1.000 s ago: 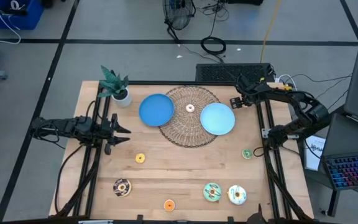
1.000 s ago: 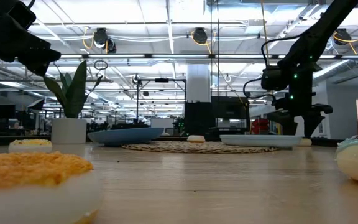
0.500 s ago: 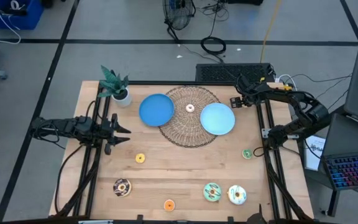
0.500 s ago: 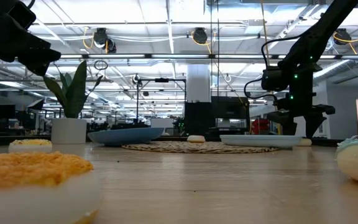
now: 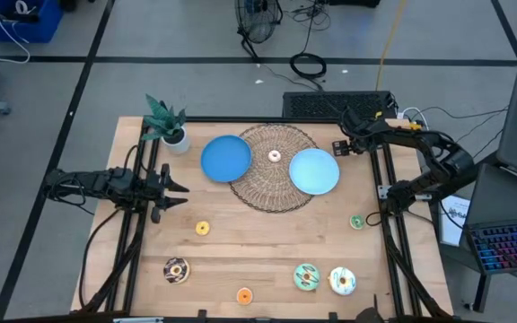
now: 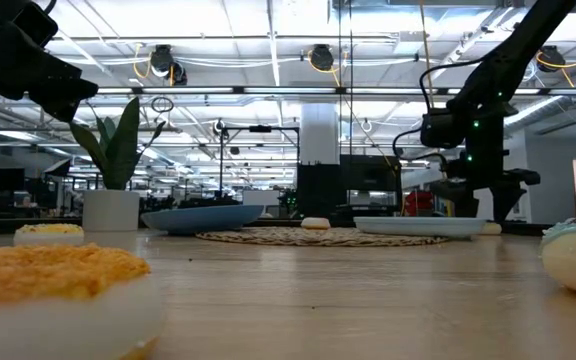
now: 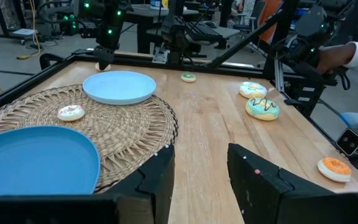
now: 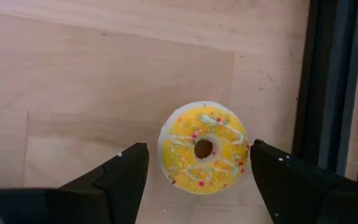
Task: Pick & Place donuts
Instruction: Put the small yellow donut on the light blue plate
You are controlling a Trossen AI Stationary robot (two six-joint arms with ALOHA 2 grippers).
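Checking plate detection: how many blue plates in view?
2. Darker blue plate overlaps the wicker mat's left edge; lighter blue plate overlaps its right. None seem hidden.

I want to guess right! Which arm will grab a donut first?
Probably the right. Its claw hangs open directly over the yellow sprinkled donut, one finger either side. The left claw hovers at the table's left edge, no donut between its fingers.

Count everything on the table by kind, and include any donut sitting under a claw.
Donuts: 8
Blue plates: 2
Wicker mat: 1
Potted plant: 1
Total: 12
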